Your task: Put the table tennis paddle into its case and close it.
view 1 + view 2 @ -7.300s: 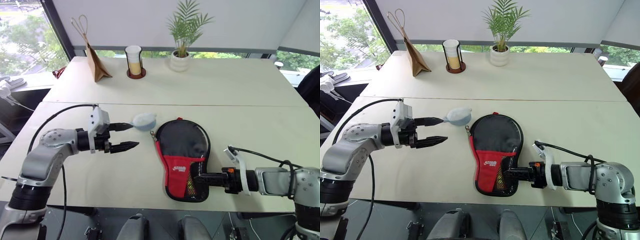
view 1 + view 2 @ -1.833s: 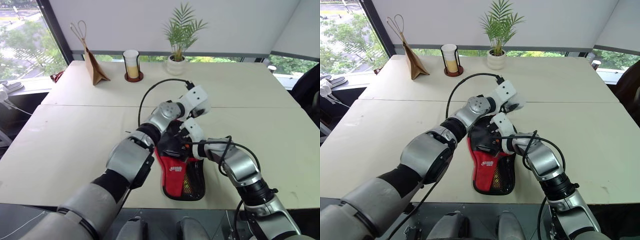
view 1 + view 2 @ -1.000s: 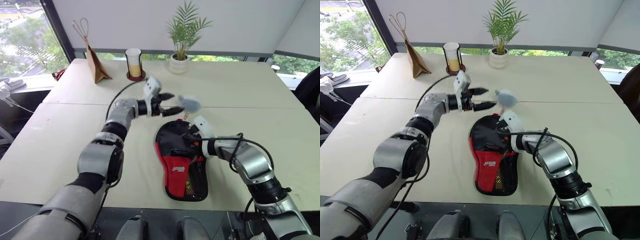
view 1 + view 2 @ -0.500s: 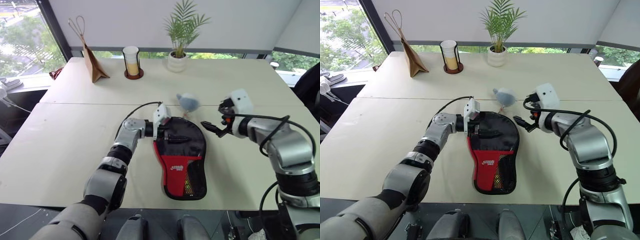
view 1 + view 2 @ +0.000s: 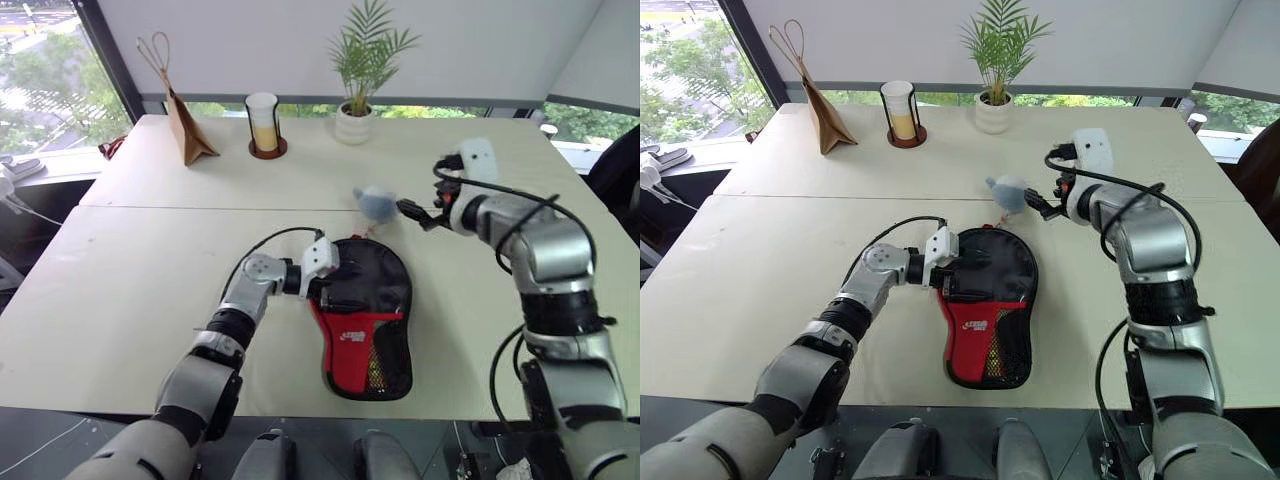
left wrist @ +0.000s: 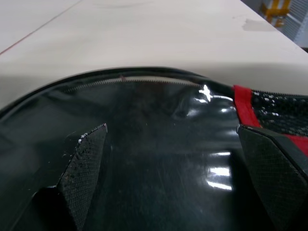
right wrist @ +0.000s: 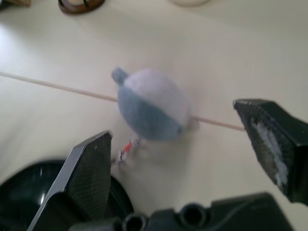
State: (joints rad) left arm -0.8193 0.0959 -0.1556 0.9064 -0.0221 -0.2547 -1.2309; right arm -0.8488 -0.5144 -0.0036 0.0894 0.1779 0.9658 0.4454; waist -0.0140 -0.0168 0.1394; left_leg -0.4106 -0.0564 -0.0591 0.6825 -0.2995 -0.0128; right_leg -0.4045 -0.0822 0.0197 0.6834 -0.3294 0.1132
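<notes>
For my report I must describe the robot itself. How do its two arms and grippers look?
Both arms are silver-grey metal segments with black joints and a loose black cable along each. Each wrist carries a white block. The left gripper and right gripper each have two black fingers with textured inner pads.

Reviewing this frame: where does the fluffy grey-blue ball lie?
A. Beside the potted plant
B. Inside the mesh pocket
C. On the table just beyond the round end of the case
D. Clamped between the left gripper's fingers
C: the fluffy ball rests on the table just past the case's round end, with the open right gripper close beside it, not gripping it.
</notes>
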